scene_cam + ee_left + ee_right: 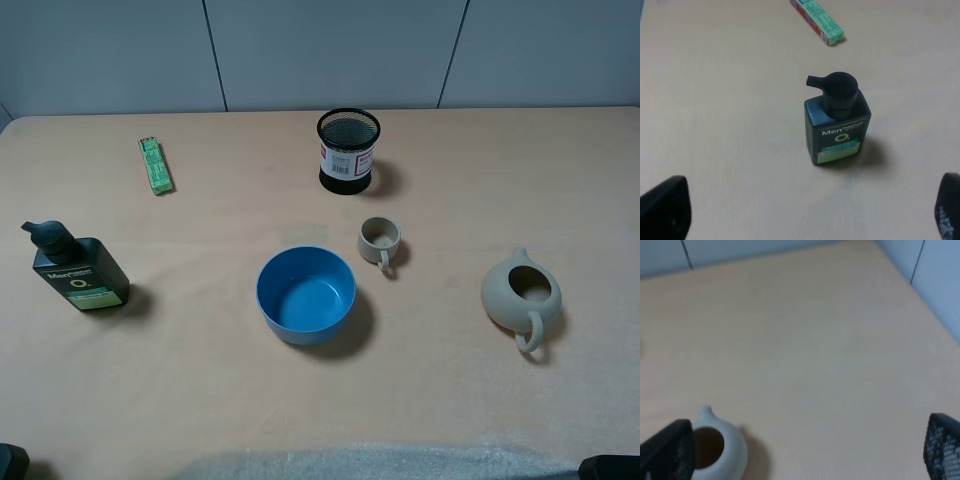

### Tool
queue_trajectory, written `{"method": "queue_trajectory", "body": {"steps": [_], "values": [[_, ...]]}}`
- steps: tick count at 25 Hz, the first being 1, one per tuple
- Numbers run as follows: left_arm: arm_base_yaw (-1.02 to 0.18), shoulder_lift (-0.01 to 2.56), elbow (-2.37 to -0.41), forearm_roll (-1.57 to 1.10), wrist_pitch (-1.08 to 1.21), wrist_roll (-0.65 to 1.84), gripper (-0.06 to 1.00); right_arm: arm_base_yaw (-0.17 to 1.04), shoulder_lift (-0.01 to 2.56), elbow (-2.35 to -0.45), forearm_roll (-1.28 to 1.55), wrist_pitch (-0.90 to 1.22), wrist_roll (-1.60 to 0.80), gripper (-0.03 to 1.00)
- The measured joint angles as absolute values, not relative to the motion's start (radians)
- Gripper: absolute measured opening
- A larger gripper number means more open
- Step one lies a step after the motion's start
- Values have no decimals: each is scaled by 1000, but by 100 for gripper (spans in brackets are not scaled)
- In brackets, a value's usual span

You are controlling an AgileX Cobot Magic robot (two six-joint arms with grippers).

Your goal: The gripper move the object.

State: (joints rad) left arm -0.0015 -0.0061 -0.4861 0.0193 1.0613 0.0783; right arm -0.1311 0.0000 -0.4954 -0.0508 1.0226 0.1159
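Task status: not begun. The small beige cup (380,240) stands upright on the table (200,380), untouched, handle toward the near edge, between the blue bowl (306,294) and the black mesh pen holder (348,150).

Left gripper (810,212): jaws spread wide, holding nothing; a dark pump bottle (837,120) stands ahead of it, a green box (817,19) beyond that.

Right gripper (805,452): jaws likewise apart and empty; the beige teapot (720,447) sits just beside one fingertip (670,452). The cup is absent from both wrist views.

Remaining: approach, grasp, transfer, all outstanding. The right gripper appears nearer to the cup.
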Motion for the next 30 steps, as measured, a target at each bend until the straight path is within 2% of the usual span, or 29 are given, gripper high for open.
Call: {"method": "queue_trajectory", "body": {"steps": [30], "values": [[-1, -6, -486, 23, 1061, 78, 99, -102, -5, -494, -40, 1023, 115, 69]]}}
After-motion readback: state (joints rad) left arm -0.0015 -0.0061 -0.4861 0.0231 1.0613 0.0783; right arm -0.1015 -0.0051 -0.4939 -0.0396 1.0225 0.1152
